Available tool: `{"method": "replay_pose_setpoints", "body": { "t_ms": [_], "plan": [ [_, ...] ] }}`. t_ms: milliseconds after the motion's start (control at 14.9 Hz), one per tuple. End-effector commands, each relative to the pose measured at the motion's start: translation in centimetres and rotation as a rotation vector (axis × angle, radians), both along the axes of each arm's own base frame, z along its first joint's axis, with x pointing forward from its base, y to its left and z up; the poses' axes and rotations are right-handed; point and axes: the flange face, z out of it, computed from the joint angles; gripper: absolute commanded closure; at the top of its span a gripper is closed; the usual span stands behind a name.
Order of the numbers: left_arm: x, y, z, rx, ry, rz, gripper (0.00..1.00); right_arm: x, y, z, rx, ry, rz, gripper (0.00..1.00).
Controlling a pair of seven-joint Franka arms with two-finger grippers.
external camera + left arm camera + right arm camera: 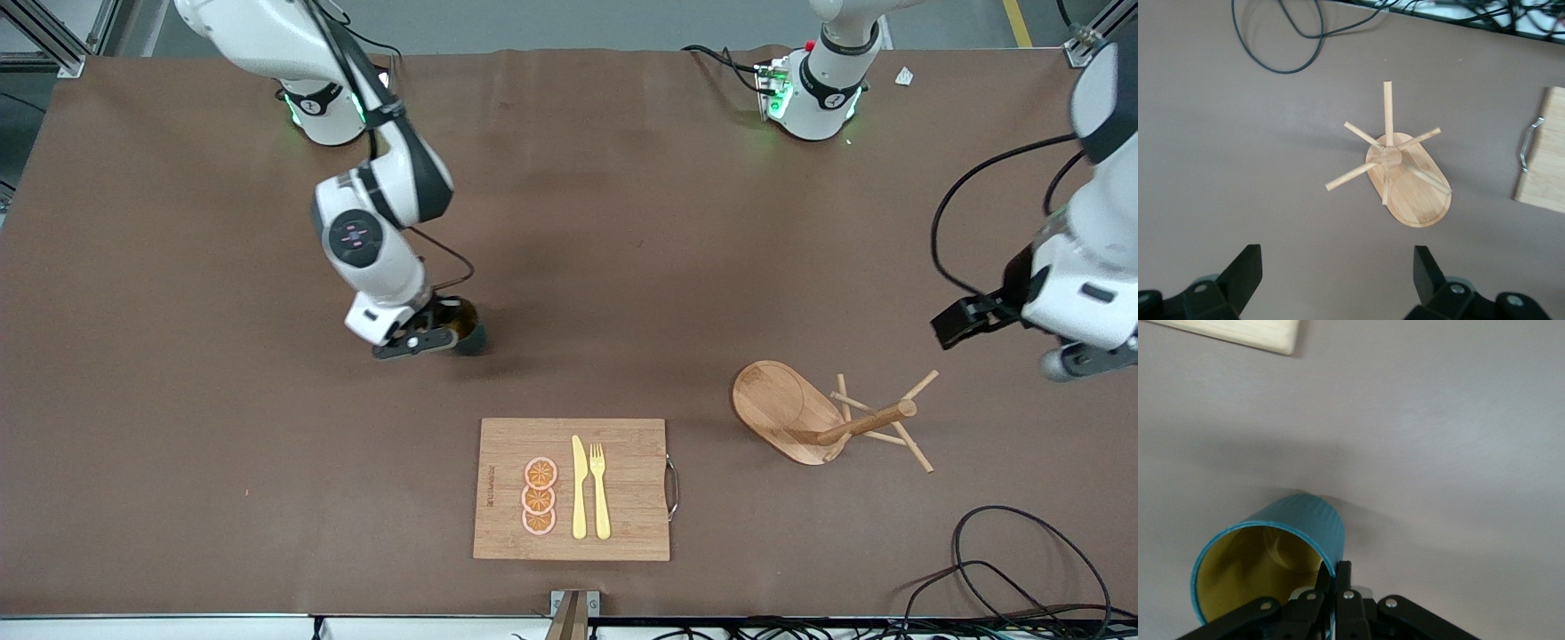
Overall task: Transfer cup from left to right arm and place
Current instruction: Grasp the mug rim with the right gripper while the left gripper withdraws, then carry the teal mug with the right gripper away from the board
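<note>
Toward the right arm's end of the brown table (178, 400), the right gripper (442, 331) pinches the rim of the small teal cylindrical cup with a mustard-yellow inside (1275, 557), its fingers (1338, 587) closed on the wall. The cup is held above the table. The left gripper (1338, 280) hangs spread wide and empty over the wooden peg rack on its oval base (818, 418). The bamboo cutting board (622, 444) carries a yellow knife (579, 489), a yellow fork (600, 489) and orange slices (539, 496).

A wooden cutting board (622, 462) with three orange slices (539, 496), a yellow knife (579, 487) and a yellow fork (600, 489) lay near the front camera, a wooden peg rack (822, 416) beside it toward the left arm's end.
</note>
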Motion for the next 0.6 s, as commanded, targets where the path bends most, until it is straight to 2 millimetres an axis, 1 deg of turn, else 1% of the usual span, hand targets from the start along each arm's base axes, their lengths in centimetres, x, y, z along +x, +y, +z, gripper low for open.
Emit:
{"method": "replay_pose_setpoints", "body": {
  "t_ms": [0, 134, 268, 335, 402, 469, 535],
  "plan": [
    [-3.0, 2.3, 3.2, -0.043, -0.006, -0.054, 0.0, 1.0, -6.6, 2.7, 0.001, 0.019, 0.207, 1.0],
    [-5.1, 3.6, 3.7, -0.019, 0.019, -0.074, 0.0, 1.6, -10.6, 3.2, -0.017, 0.013, 0.327, 1.0],
    [-6.6, 4.6, 4.2, -0.008, 0.058, -0.134, 0.0, 2.4, -14.8, 3.4, -0.036, 0.011, 0.425, 1.0],
    [-7.1, 5.3, 4.3, -0.029, 0.079, -0.172, 0.0, 2.6, -16.9, 3.3, -0.034, 0.011, 0.494, 1.0],
    [-7.7, 6.6, 4.4, -0.06, 0.095, -0.179, 0.0, 2.7, -18.9, 2.9, -0.03, 0.016, 0.537, 1.0],
    [-8.4, 7.5, 4.3, -0.09, 0.107, -0.174, 0.0, 2.8, -20.8, 2.6, -0.028, 0.022, 0.567, 1.0],
    [-9.1, 7.6, 4.1, -0.098, 0.115, -0.169, 0.0, 2.9, -22.3, 2.5, -0.025, 0.013, 0.612, 1.0]
  ]
}}
